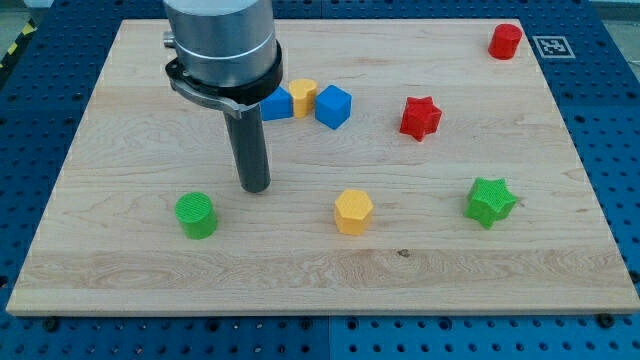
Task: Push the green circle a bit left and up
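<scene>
Contact is not yet made: my tip [257, 187] rests on the wooden board [560, 260], up and to the view's right of the green circle [196, 215], near it but apart, holding and pushing nothing. The green circle sits low on the view's left, and since it must go left and up, I judge my tip should come round to its lower right before pushing. The yellow hexagon [353, 211], green star [490, 201], red star [420, 117] and blue cube [333, 106] lie well clear.
</scene>
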